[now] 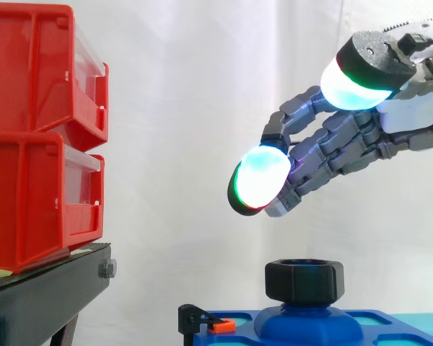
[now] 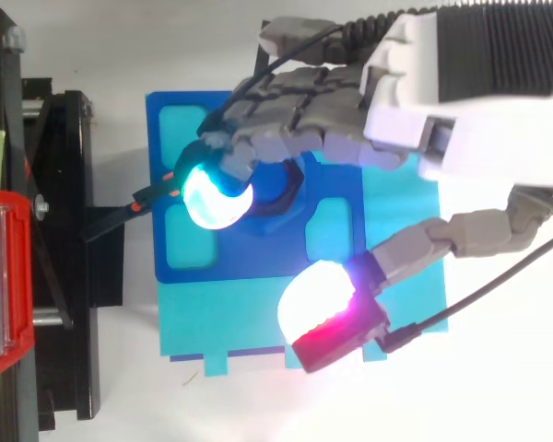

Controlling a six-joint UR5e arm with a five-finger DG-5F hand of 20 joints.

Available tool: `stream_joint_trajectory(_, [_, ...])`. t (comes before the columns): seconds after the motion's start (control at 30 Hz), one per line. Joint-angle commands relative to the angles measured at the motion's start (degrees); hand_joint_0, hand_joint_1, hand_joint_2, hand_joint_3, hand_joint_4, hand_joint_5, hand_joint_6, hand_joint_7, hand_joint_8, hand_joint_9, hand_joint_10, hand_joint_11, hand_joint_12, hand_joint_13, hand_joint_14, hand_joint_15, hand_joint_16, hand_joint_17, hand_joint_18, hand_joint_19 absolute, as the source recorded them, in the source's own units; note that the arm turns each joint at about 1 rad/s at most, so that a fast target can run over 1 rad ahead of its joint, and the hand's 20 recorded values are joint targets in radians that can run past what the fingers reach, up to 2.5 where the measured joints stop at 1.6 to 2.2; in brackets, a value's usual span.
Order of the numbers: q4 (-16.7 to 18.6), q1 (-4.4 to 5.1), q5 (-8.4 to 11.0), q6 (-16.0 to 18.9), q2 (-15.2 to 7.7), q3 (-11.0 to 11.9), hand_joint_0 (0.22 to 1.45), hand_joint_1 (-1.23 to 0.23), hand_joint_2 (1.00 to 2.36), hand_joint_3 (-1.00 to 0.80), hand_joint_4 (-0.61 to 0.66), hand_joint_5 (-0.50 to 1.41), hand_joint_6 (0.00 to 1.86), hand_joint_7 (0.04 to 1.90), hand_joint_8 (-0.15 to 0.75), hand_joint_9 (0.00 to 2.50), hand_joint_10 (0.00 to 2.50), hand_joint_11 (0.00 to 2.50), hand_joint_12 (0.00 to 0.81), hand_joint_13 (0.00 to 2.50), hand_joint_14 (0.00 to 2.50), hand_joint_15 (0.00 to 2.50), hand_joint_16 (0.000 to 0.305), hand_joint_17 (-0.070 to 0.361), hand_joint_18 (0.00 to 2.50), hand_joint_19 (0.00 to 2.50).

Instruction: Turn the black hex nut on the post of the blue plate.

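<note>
We find the robot hand (image 1: 346, 140) released and empty, hovering clear above the black hex nut (image 1: 304, 281), which sits on the post (image 1: 307, 323) of the blue plate (image 1: 390, 326). We judge the turning not yet begun.

Two red bins (image 1: 30, 86), one black stand (image 1: 47, 288). One black hex nut (image 1: 304, 281), one blue plate (image 2: 157, 184). One hand (image 1: 361, 137).

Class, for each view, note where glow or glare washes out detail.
Side view: the hand's pads glow cyan-white yet keep their outlines; the black hex nut stands dark against the white curtain. Top view: the lower pad burns out to plain white.
</note>
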Motion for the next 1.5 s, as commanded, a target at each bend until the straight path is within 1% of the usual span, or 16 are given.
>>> stream_joint_trajectory(0.0, [0.47, 0.55, 0.11, -3.10, -0.09, -0.02, 0.46, -0.47, 1.00, -0.50, 0.16, -0.20, 0.50, 0.73, 0.246, 0.46, 0.00, 0.00, 0.358, 0.29, 0.00, 0.02, 0.060, 0.135, 0.07, 0.02])
stream_joint_trajectory(0.17, [0.38, 1.16, 0.63, -3.36, -0.09, -0.02, 0.46, -0.46, 1.00, -0.50, 0.16, -0.20, 0.50, 0.73, 0.245, 0.47, 0.00, 0.00, 0.358, 0.29, 0.00, 0.01, 0.060, 0.135, 0.07, 0.03])
stream_joint_trajectory(0.23, [0.29, 1.25, 1.25, -3.72, -0.96, -0.02, 0.46, -0.46, 1.00, -0.50, 0.16, -0.20, 0.50, 0.73, 0.246, 0.47, 0.00, 0.00, 0.358, 0.29, 0.00, 0.02, 0.060, 0.135, 0.07, 0.03])
stream_joint_trajectory(0.27, [0.11, 1.43, 1.34, -3.89, -2.11, 0.41, 0.46, -0.46, 1.00, -0.50, 0.16, -0.20, 0.50, 0.73, 0.245, 0.47, 0.00, 0.00, 0.358, 0.29, 0.00, 0.01, 0.060, 0.135, 0.07, 0.03])
stream_joint_trajectory(0.3, [-0.59, 1.25, 1.07, -3.98, -3.51, 2.00, 0.46, -0.46, 1.00, -0.50, 0.16, -0.20, 0.50, 0.73, 0.247, 0.47, 0.00, 0.00, 0.358, 0.29, 0.00, 0.02, 0.060, 0.135, 0.07, 0.03])
stream_joint_trajectory(0.33, [-0.59, 1.25, 1.07, -3.98, -3.51, 2.00, 0.46, -0.46, 1.00, -0.50, 0.16, -0.20, 0.50, 0.73, 0.247, 0.47, 0.00, 0.00, 0.358, 0.29, 0.00, 0.01, 0.060, 0.134, 0.07, 0.03])
stream_joint_trajectory(0.37, [-1.38, 0.99, 0.37, -3.89, -4.74, 3.49, 0.46, -0.46, 1.00, -0.50, 0.16, -0.20, 0.50, 0.73, 0.248, 0.47, 0.00, 0.00, 0.358, 0.29, 0.00, 0.02, 0.060, 0.134, 0.07, 0.02])
stream_joint_trajectory(0.4, [-2.08, 0.99, -0.07, -4.07, -4.92, 3.93, 0.46, -0.46, 1.00, -0.50, 0.16, -0.20, 0.50, 0.73, 0.247, 0.47, 0.00, 0.00, 0.358, 0.29, 0.00, 0.02, 0.060, 0.135, 0.07, 0.03])
stream_joint_trajectory(0.5, [-2.61, 0.99, -0.07, -4.59, -4.92, 4.02, 0.46, -0.45, 1.00, -0.50, 0.16, -0.20, 0.50, 0.73, 0.248, 0.47, 0.00, 0.00, 0.358, 0.29, 0.00, 0.01, 0.060, 0.134, 0.07, 0.02])
stream_joint_trajectory(0.57, [-3.14, 0.99, 0.02, -5.56, -4.92, 4.55, 0.46, -0.45, 1.00, -0.50, 0.17, -0.20, 0.50, 0.73, 0.247, 0.47, 0.00, 0.00, 0.359, 0.30, 0.00, 0.01, 0.059, 0.133, 0.07, 0.02])
stream_joint_trajectory(0.73, [-3.40, 0.99, 0.02, -7.58, -5.10, 4.55, 0.46, -0.45, 1.00, -0.50, 0.17, -0.19, 0.50, 0.73, 0.246, 0.48, 0.00, 0.00, 0.359, 0.30, 0.00, 0.02, 0.059, 0.133, 0.07, 0.02])
stream_joint_trajectory(1.03, [-4.46, 0.55, -0.24, -10.22, -5.10, 4.55, 0.46, -0.44, 1.00, -0.50, 0.17, -0.19, 0.50, 0.73, 0.247, 0.48, 0.00, 0.00, 0.358, 0.30, 0.00, 0.02, 0.059, 0.133, 0.07, 0.03])
stream_joint_trajectory(1.2, [-5.60, -0.60, -1.39, -10.92, -5.01, 4.55, 0.46, -0.44, 1.00, -0.50, 0.17, -0.19, 0.50, 0.73, 0.247, 0.48, 0.00, 0.00, 0.358, 0.30, 0.00, 0.02, 0.059, 0.133, 0.08, 0.03])
stream_joint_trajectory(1.23, [-5.60, -0.60, -1.39, -10.92, -5.01, 4.55, 0.46, -0.44, 1.00, -0.50, 0.17, -0.19, 0.50, 0.73, 0.249, 0.48, 0.00, 0.00, 0.359, 0.30, 0.00, 0.02, 0.059, 0.133, 0.08, 0.03])
stream_joint_trajectory(1.33, [-5.60, -1.12, -1.91, -11.10, -5.01, 4.55, 0.46, -0.44, 1.00, -0.50, 0.17, -0.19, 0.50, 0.73, 0.248, 0.48, 0.00, 0.00, 0.359, 0.30, 0.00, 0.01, 0.059, 0.133, 0.08, 0.03])
stream_joint_trajectory(1.47, [-5.86, -1.83, -2.71, -12.42, -5.01, 4.55, 0.46, -0.44, 1.00, -0.50, 0.17, -0.19, 0.50, 0.73, 0.249, 0.48, 0.00, 0.00, 0.359, 0.31, 0.00, 0.02, 0.059, 0.133, 0.08, 0.03])
